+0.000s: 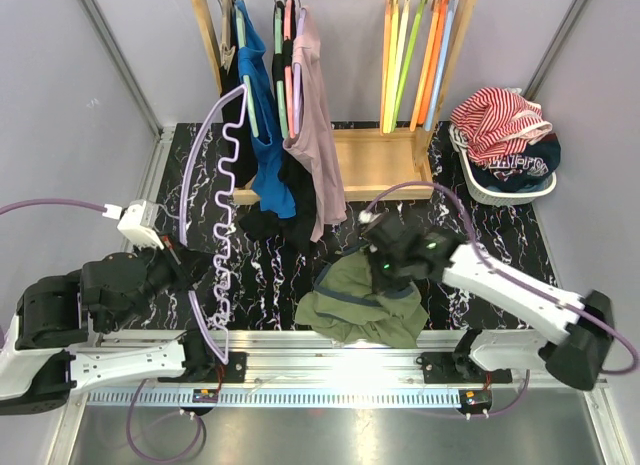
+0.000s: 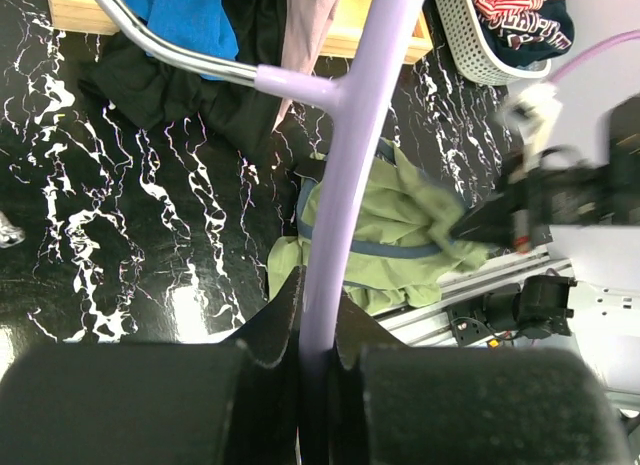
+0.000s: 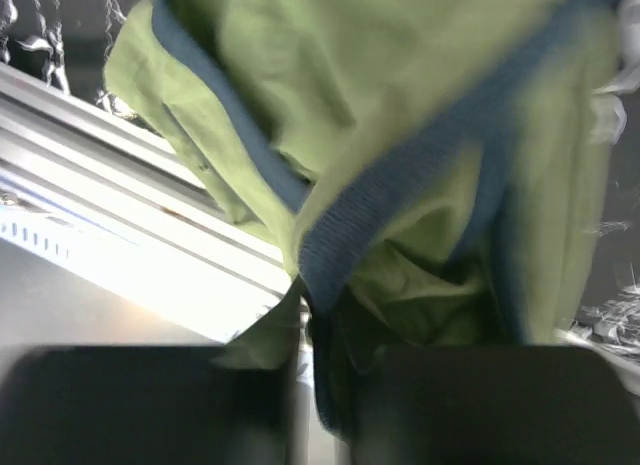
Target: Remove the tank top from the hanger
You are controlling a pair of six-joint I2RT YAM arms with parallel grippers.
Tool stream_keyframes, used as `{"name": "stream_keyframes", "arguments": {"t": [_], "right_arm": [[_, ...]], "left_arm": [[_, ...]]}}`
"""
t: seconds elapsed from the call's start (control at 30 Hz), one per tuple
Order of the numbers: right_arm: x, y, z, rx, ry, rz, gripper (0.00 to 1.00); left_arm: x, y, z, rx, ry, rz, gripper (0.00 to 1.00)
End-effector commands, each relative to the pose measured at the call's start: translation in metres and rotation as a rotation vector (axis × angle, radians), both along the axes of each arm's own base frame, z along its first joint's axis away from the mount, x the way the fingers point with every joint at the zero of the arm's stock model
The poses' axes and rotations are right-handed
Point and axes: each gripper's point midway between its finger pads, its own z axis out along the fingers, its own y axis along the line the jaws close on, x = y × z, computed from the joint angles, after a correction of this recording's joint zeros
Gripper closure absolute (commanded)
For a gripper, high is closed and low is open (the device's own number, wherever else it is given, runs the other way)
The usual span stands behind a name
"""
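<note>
- At the near edge of the table, the green tank top lay bunched, its blue trim pinched in the right gripper.
- To its left, the left gripper was clamped on the lilac hanger.

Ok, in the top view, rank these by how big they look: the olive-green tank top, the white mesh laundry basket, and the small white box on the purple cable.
Largest: the white mesh laundry basket and the olive-green tank top, which look too alike to rank.
Smallest: the small white box, by a clear margin.
</note>
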Motion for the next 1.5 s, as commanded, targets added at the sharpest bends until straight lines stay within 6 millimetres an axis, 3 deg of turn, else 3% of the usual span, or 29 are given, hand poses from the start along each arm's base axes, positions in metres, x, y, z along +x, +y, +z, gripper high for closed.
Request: {"name": "stream_keyframes", "arguments": {"t": [0.0,0.03,0.07,0.1,0.3,0.47,0.57,0.6,0.67,0.7,0.73,0.77,0.8,0.83,0.9,0.93,1.03,1.13,1.17,1.2,1.23,1.27,1.37,1.4,1.47], "right_arm": [[0.010,0.044,-0.021,0.013,-0.068,-0.009,0.66],[0.006,0.050,-0.028,-0.011,-0.088,0.010,0.38],[0.008,0.052,-0.034,-0.035,-0.097,-0.016,0.23],[0.015,0.047,-0.047,-0.103,-0.122,-0.045,0.01],[0.032,0.015,-0.089,-0.373,-0.158,-0.162,0.00],[0.038,0.026,-0.126,-0.438,-0.116,-0.202,0.00],[0.028,0.042,-0.157,-0.385,-0.044,-0.207,0.00],[0.017,0.038,-0.172,-0.386,0.008,-0.198,0.00],[0.013,0.046,-0.185,-0.334,0.036,-0.204,0.10],[0.001,0.040,-0.196,-0.339,0.079,-0.196,0.18],[-0.002,0.039,-0.201,-0.329,0.094,-0.207,0.35],[-0.005,0.044,-0.205,-0.291,0.108,-0.204,0.44],[-0.012,0.037,-0.212,-0.300,0.129,-0.204,0.54],[-0.013,0.036,-0.213,-0.288,0.141,-0.210,0.72],[-0.018,0.035,-0.210,-0.270,0.154,-0.206,0.94],[-0.019,0.034,-0.206,-0.266,0.152,-0.204,1.00],[-0.018,0.033,-0.174,-0.221,0.123,-0.183,1.00],[-0.009,0.032,-0.107,-0.129,0.024,-0.168,1.00],[0.000,0.026,-0.066,-0.076,-0.060,-0.196,1.00],[0.006,0.019,-0.045,-0.057,-0.109,-0.229,1.00],[0.012,0.011,-0.027,-0.037,-0.155,-0.279,1.00],[0.022,-0.006,0.005,-0.019,-0.238,-0.337,1.00],[0.055,-0.046,0.041,-0.005,-0.302,-0.481,1.00],[0.074,-0.067,0.047,-0.014,-0.315,-0.569,1.00],[0.098,-0.082,0.061,-0.020,-0.353,-0.611,1.00]], "left_arm": [[0.011,-0.007,0.021,-0.063,-0.054,0.037,1.00],[0.010,-0.007,0.021,-0.067,-0.052,0.040,1.00],[0.011,-0.005,0.021,-0.067,-0.053,0.045,1.00],[0.010,-0.005,0.022,-0.077,-0.053,0.045,1.00],[0.010,0.000,0.020,-0.079,-0.050,0.057,1.00],[0.012,0.000,0.022,-0.069,-0.063,0.063,1.00],[0.012,0.004,0.025,-0.067,-0.067,0.069,1.00],[0.011,0.006,0.025,-0.071,-0.066,0.073,1.00],[0.010,0.011,0.026,-0.081,-0.066,0.077,1.00],[0.009,0.012,0.026,-0.089,-0.063,0.081,1.00],[0.009,0.014,0.024,-0.096,-0.063,0.081,1.00],[0.008,0.014,0.024,-0.102,-0.063,0.079,1.00],[0.008,0.014,0.022,-0.102,-0.059,0.081,1.00],[0.007,0.015,0.022,-0.107,-0.058,0.078,1.00],[0.007,0.015,0.021,-0.106,-0.058,0.076,1.00],[0.007,0.016,0.021,-0.106,-0.058,0.078,1.00],[0.006,0.018,0.023,-0.109,-0.061,0.075,1.00],[0.005,0.019,0.026,-0.118,-0.066,0.069,1.00],[0.004,0.019,0.026,-0.119,-0.065,0.065,1.00],[0.004,0.018,0.025,-0.121,-0.067,0.061,1.00],[0.004,0.017,0.025,-0.123,-0.067,0.058,1.00],[0.004,0.016,0.024,-0.124,-0.069,0.052,1.00],[0.004,0.013,0.024,-0.145,-0.080,0.044,1.00],[0.004,0.012,0.025,-0.151,-0.086,0.042,1.00],[0.004,0.009,0.026,-0.151,-0.088,0.030,1.00]]}}
